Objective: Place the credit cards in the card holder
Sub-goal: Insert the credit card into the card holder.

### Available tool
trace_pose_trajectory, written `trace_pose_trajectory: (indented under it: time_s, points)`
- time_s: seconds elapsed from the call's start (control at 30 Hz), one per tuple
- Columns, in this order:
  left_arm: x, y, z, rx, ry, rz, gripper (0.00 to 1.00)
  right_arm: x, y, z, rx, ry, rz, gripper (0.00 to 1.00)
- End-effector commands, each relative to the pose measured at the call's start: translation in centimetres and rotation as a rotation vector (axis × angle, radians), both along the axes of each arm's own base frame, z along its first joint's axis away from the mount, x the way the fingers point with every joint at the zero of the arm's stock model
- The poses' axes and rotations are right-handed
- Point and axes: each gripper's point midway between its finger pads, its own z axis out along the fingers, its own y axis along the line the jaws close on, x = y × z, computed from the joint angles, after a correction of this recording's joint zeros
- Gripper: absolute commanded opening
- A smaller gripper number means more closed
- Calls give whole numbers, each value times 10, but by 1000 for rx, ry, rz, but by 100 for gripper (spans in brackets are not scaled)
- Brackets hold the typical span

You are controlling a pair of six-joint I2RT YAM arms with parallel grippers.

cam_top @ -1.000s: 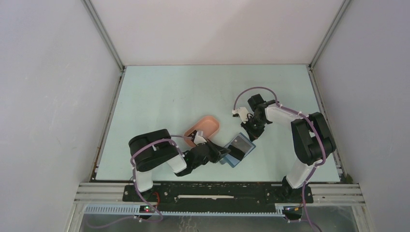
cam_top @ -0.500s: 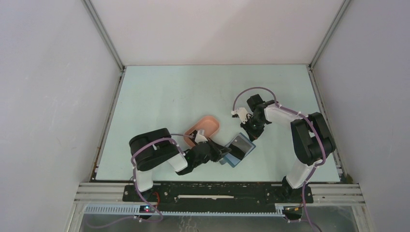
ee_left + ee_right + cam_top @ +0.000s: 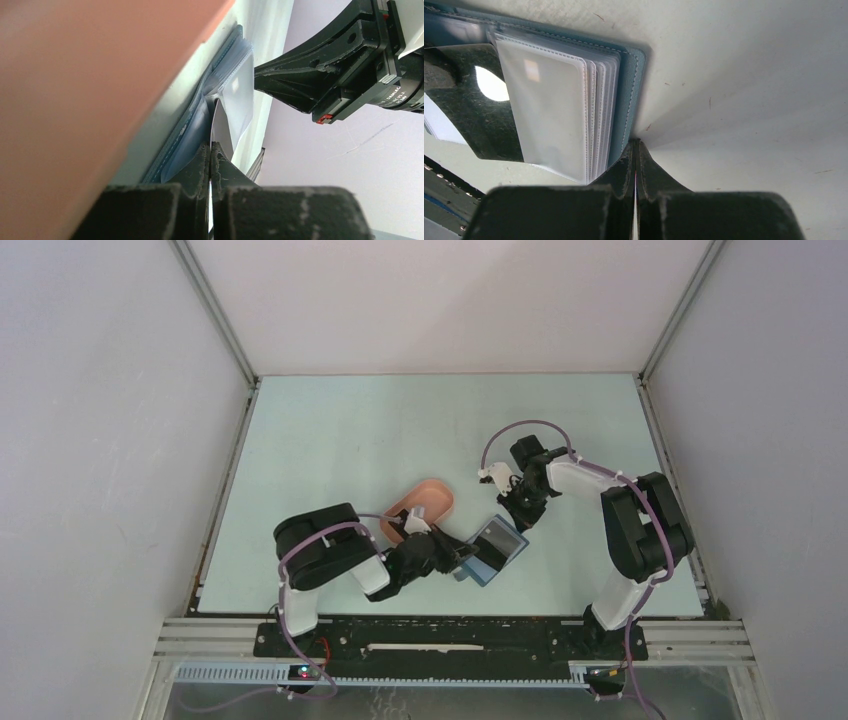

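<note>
Sliding card in: left jaws pinched together on what looks like a thin credit card (image 3: 221,125), its edge at the open card holder (image 3: 629,90) on the counter (image 3: 749,75). Right jaws together, pinning holder's edge. Feed card flat and slow.

— Cover of the card holder (image 3: 629,75)?
— Blue, matt, stitched, leather-like; its sleeves (image 3: 549,100), clear glossy plastic.
— And your fingers (image 3: 654,172)?
— Mine are black plastic, rough and scuffed. Table (image 3: 749,75): matt, finely scratched.
</note>
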Motion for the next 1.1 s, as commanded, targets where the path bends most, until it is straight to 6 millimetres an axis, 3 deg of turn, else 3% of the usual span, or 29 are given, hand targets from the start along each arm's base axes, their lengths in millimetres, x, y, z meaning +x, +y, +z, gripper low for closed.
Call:
trace_pose_trajectory:
  time_s: [0.0, 0.47, 0.67, 0.8, 0.9, 1.07]
  points:
    - [6, -3, -13, 41, -11, -16, 0, -19, 9, -7, 10, 69, 45, 0]
    - [15, -3, -17, 20, 11, -11, 0, -18, 12, -5, 10, 50, 55, 2]
    - [16, 1, -27, 37, 37, -3, 2, 9, 4, 28, 45, -103, 4, 34]
    - [15, 0, -31, 33, 54, -6, 7, 15, 8, 59, 123, -212, 14, 38]
    - [14, -3, -32, 25, 59, -18, 11, -2, 27, 80, 246, -248, 114, 25]
    - [12, -4, -32, 21, 65, -24, 17, -84, 68, 81, 446, -182, 539, 4]
